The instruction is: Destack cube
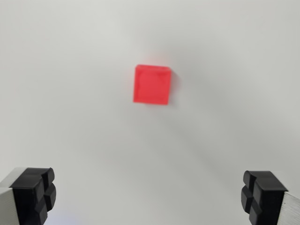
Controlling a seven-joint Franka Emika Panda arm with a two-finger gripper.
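A: Start with the biggest thing. What is under the camera?

B: A plain white desk [70, 93] fills the whole wrist view. Nothing else lies on it that I can see, only one red cube [152, 85] a little above the middle of the picture.

A: One cube? The task is to destack.

B: From straight above I see a single red top face and a thin strip of its far side. Whether another cube sits beneath it, I cannot tell.

A: And the pincer [149, 197]?

B: Spread wide and holding nothing. Its two black fingertips [33, 192] stand at the bottom corners, well apart, with the cube beyond the gap between them, not inside it.

A: What could go wrong?

B: I would judge the offset the main risk: a straight descent would close on bare desk. The picture is also soft, so the cube's edges are uncertain, and a fingertip landing on top could topple any stack.
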